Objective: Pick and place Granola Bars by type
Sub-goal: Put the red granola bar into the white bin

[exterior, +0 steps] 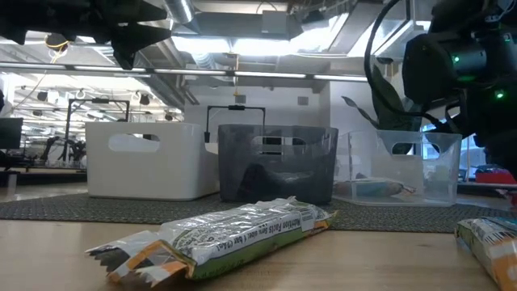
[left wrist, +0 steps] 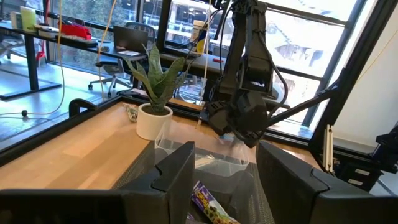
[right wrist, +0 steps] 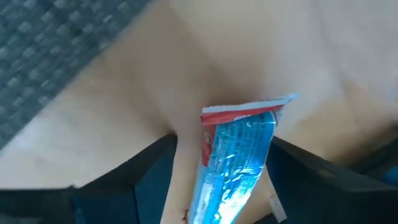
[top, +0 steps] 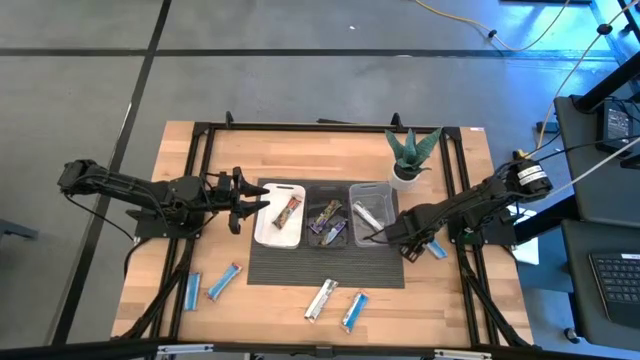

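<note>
The right gripper (right wrist: 217,168) hangs low over a blue granola bar (right wrist: 236,155) on bare wood just beside the mat, fingers spread astride it, its long axis running between them. Farther off, the left gripper (top: 243,200) hovers empty and spread by the white tray (top: 268,232).

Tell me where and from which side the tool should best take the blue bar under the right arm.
Grip the blue granola bar across its narrow width, near the middle of its length, coming straight down from above. It lies flat on the wooden table, so only its long edges offer a hold. The right tool is open with one finger on each long side, probably well placed already.
</note>
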Robot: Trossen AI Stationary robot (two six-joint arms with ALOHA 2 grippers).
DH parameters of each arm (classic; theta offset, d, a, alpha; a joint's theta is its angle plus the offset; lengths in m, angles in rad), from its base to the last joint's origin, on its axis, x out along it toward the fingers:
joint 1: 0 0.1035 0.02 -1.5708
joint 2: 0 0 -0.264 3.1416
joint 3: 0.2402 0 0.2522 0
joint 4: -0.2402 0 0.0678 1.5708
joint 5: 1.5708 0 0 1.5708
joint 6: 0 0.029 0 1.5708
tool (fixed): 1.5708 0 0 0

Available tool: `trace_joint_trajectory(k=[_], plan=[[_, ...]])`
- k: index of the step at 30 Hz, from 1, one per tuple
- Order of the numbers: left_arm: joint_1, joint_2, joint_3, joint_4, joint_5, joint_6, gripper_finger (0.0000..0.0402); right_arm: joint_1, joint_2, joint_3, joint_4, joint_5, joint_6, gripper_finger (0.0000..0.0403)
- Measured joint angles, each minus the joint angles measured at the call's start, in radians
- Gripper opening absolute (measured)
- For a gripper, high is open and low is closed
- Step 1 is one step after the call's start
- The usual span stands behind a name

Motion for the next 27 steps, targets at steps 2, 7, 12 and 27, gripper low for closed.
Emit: trace_joint_trajectory(k=[2,7,12,27], plan=[[0.000,0.000,0.000,0.000,0.000,0.000,0.0164,0.000,0.001,0.000,0.012,-0.031,-0.020,0.0250],[0.000,0.000,0.000,0.000,0.000,0.000,0.0164,0.001,0.001,-0.001,0.024,-0.054,-0.065,0.0249],[0.000,0.000,0.000,0.000,0.000,0.000,0.0164,0.002,0.001,-0.001,0.022,-0.049,-0.066,0.0221],[0.000,0.000,0.000,0.000,0.000,0.000,0.0164,0.002,0.003,-0.003,-0.053,0.004,-0.092,0.0108]])
